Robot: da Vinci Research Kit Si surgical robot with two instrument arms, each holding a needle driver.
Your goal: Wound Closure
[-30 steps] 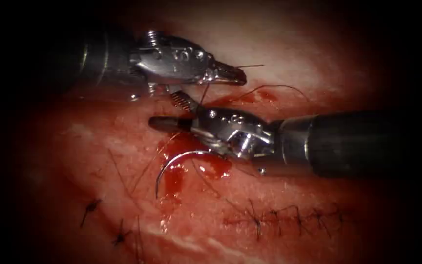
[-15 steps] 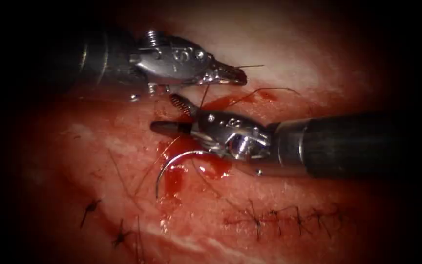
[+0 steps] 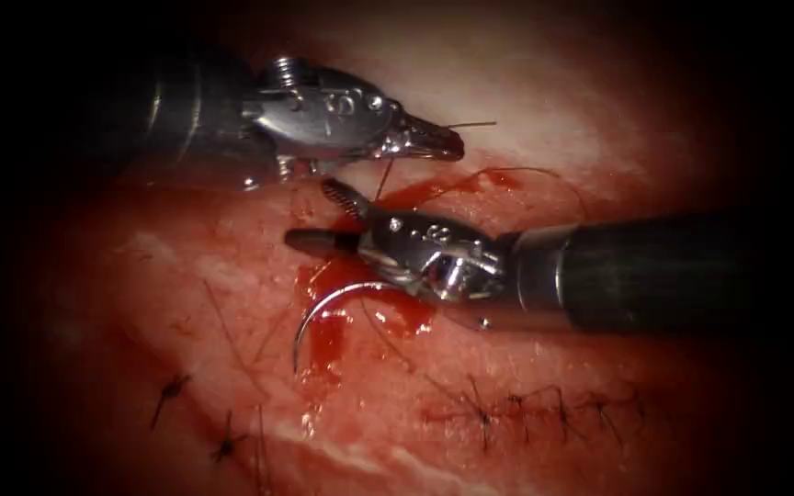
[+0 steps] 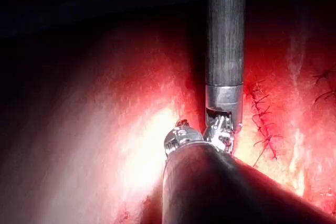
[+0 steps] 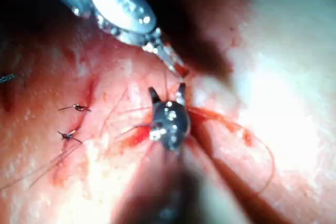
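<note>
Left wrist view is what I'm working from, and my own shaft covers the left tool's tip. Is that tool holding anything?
Observer: Yes. In the endoscope view the left tool is shut on the thread, with a short end sticking out past its tip.
Operator: Where is the needle?
Observer: The needle lies on the tissue in the red fluid, just below the right tool. Neither tool holds it.
Operator: And the right tool's jaws?
Observer: The right tool is open and holds nothing; the thread from the left tool runs down beside its upper jaw.
</note>
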